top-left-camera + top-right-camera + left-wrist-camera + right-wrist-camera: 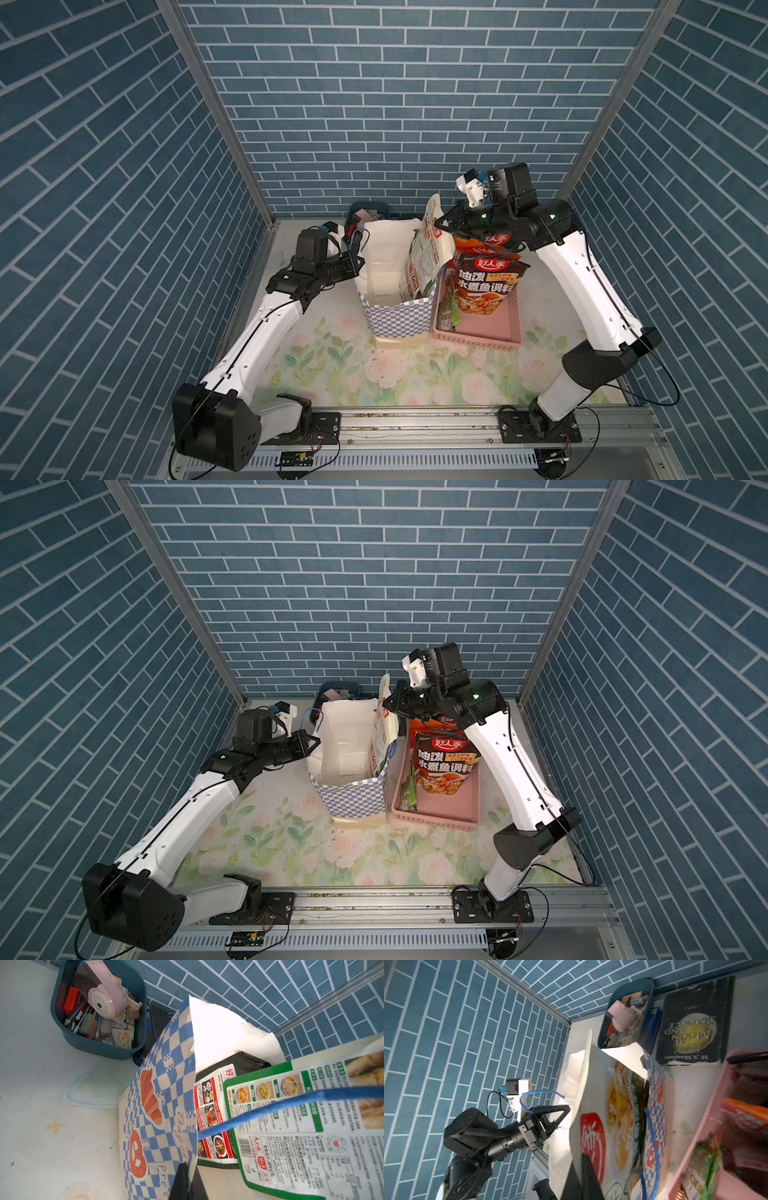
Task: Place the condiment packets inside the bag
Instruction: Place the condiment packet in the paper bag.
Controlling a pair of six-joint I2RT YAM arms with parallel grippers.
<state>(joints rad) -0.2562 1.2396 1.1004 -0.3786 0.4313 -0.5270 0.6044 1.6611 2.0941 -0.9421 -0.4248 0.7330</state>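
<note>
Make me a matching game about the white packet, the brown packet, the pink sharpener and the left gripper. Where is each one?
1 white packet
2 brown packet
3 pink sharpener
4 left gripper

A in the teal bin
B shut on the bag
C standing in the pink basket
D pinched by the right gripper, partly in the bag

Pairs: 1-D, 2-C, 3-A, 4-B

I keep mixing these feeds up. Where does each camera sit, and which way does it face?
Both top views: high over the front rail, looking down at the bag; left arm and right arm show.
Left wrist: on the left arm, facing the bag's checkered side; the left gripper pinches its edge.
Right wrist: on the right arm, facing the white-and-green packet in the right gripper; the left arm shows.
Shared: both wrist views catch the teal bin.
</note>
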